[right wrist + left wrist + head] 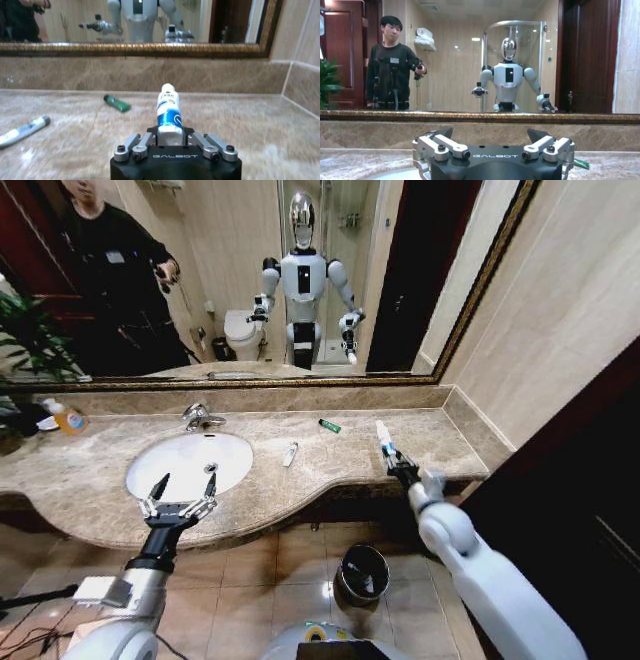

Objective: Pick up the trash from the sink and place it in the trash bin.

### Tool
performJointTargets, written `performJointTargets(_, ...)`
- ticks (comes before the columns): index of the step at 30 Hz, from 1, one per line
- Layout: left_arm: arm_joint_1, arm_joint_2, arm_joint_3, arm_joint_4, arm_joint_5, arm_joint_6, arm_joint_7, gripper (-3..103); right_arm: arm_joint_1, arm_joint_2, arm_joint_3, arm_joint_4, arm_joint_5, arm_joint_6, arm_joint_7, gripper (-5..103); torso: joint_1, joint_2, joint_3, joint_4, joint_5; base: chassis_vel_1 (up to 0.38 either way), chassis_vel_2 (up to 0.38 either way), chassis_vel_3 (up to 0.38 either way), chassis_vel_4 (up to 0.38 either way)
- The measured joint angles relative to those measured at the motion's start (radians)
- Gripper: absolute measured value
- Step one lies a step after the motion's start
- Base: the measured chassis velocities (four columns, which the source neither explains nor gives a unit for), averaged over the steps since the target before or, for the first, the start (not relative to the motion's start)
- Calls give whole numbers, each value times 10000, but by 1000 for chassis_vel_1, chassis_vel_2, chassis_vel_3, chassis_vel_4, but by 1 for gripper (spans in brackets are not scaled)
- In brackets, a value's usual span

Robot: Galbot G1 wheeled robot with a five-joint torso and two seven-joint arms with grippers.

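Note:
My right gripper [398,467] [171,138] is shut on a white tube with blue marks [383,438] [167,108], held just above the right end of the marble counter [440,442]. Another white tube [290,453] [22,130] lies on the counter right of the sink [190,460]. A small dark green tube [329,425] [116,103] [580,164] lies farther back near the wall. My left gripper [181,486] [490,135] is open, with nothing in it, over the basin's front edge. The trash bin [362,573] stands on the floor below the counter.
A chrome faucet [200,417] stands behind the basin. An orange-liquid bottle [65,417] and a plant [25,340] are at the counter's left end. A framed mirror [400,280] runs along the back wall, and a side wall closes the right.

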State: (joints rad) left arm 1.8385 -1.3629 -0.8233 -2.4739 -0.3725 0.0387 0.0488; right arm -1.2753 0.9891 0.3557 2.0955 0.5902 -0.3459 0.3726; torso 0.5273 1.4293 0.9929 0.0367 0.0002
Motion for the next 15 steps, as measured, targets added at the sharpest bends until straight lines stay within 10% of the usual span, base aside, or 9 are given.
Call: performJointTargets(15, 0, 0, 0, 0, 0, 0, 0, 100, -2611, 1202, 778, 1128, -1605, 443, 80, 27, 2, 0, 1, 1, -3, 0, 0, 0, 0)
